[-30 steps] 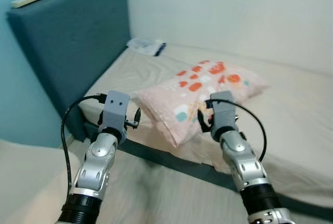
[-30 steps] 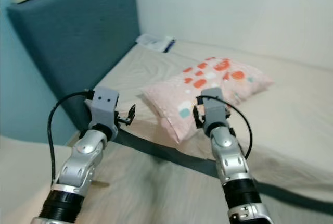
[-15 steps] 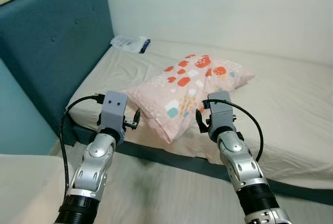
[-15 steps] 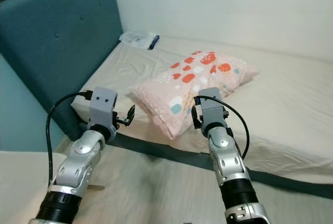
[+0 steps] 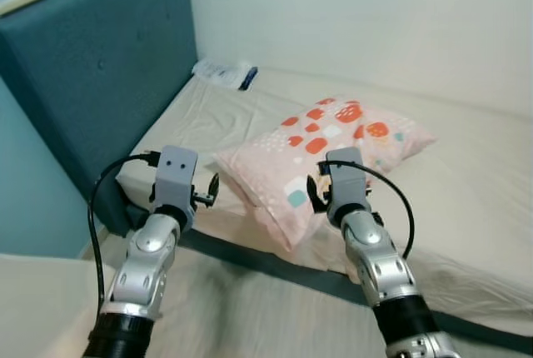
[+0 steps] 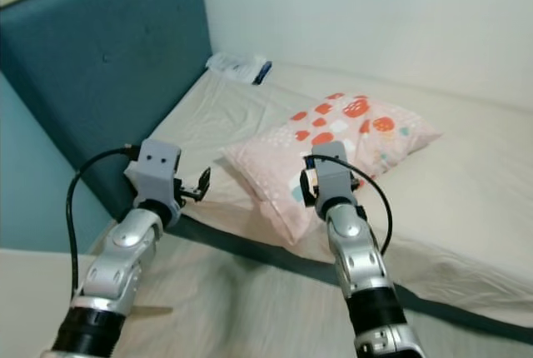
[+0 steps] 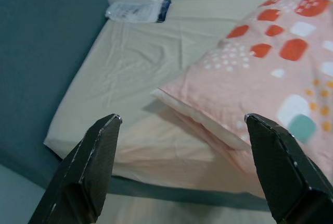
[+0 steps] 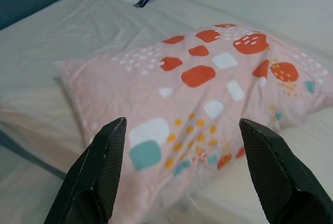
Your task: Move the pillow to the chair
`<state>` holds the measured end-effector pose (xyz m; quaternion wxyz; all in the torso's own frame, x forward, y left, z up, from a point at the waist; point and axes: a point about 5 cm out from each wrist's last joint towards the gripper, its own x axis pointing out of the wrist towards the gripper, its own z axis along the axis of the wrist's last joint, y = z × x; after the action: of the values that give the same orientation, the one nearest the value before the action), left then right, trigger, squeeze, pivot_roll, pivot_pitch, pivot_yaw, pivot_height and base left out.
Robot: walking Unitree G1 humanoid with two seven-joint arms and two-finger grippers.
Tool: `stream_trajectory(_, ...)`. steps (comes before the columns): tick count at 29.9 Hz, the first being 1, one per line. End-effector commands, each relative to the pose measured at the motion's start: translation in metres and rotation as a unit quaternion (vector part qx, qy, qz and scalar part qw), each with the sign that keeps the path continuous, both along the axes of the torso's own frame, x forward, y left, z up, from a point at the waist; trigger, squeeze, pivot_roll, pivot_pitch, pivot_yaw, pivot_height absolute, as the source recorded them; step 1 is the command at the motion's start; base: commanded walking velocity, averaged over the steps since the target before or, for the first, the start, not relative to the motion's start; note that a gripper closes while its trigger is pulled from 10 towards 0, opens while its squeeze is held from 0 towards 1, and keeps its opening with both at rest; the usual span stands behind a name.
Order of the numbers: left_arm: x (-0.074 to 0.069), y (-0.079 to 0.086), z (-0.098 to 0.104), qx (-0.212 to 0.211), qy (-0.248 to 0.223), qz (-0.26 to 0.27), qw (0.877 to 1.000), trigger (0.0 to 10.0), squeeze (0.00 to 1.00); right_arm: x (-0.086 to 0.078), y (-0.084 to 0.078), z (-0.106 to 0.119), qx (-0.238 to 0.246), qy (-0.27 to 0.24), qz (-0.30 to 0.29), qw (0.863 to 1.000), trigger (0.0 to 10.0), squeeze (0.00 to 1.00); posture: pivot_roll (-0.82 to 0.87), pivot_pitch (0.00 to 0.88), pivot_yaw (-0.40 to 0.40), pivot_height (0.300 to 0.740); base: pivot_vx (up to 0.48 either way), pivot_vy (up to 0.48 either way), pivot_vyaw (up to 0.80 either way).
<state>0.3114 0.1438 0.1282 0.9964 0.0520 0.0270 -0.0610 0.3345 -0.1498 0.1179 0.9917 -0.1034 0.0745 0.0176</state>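
Reaching toward the pink pillow (image 5: 329, 154) on the bed (image 5: 466, 183), left gripper (image 7: 182, 169) and right gripper (image 8: 179, 174) hover spread wide, ready to flank it

Both silver arms reach forward from below, elbows low and forearms angled upward, side by side and well apart. The left gripper (image 7: 182, 161) sits at the end of a grey wrist block with a black cable looping down from it along the forearm; its two black fingers (image 7: 83, 172) are spread wide. The right gripper (image 8: 179, 169) is held about as far forward, a black cable arcing from its wrist block back down to the forearm. Its fingers (image 8: 96, 169) are parted just as wide. Neither set of fingertips touches anything.
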Motion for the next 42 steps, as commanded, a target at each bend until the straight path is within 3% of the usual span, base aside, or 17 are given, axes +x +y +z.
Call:
stream_trajectory(1, -0.0009, -0.0026, -0.0009, -0.001, 0.002, -0.006, 1.000, 10.0, 0.00, -0.0009, -0.0065, -0.0046, -0.004, 0.012, -0.013, 1.000, 10.0, 0.00, 0.00, 0.076, -0.011, 0.740, 0.296, 0.000, 0.00)
stream_trajectory(15, -0.0005, -0.0028, -0.0003, -0.002, 0.002, -0.008, 1.000, 10.0, 0.00, -0.0011, -0.0081, -0.0048, 0.011, 0.013, -0.019, 1.000, 10.0, 0.00, -0.01, 0.079, -0.009, 0.740, 0.291, 0.000, -0.67)
stream_trajectory(18, -0.0008, -0.0028, -0.0004, -0.002, 0.002, -0.007, 1.000, 10.0, 0.00, -0.0009, -0.0066, -0.0055, -0.018, 0.012, -0.011, 1.000, 10.0, 0.00, -0.01, 0.077, -0.009, 0.740, 0.285, 0.000, 0.00)
stream_trajectory(34, 0.0000, -0.0031, 0.0000, -0.003, 0.002, -0.007, 1.000, 10.0, 0.00, -0.0002, -0.0090, -0.0049, 0.011, 0.015, -0.018, 1.000, 10.0, 0.00, -0.01, 0.078, -0.008, 0.740, 0.284, 0.000, -0.10)
stream_trajectory(42, 0.0001, -0.0025, -0.0025, 0.006, 0.008, 0.000, 1.000, 10.0, 0.00, 0.0001, -0.0070, -0.0046, -0.006, 0.012, -0.014, 1.000, 10.0, 0.00, -0.01, 0.077, -0.009, 0.740, 0.068, 0.000, 0.00)
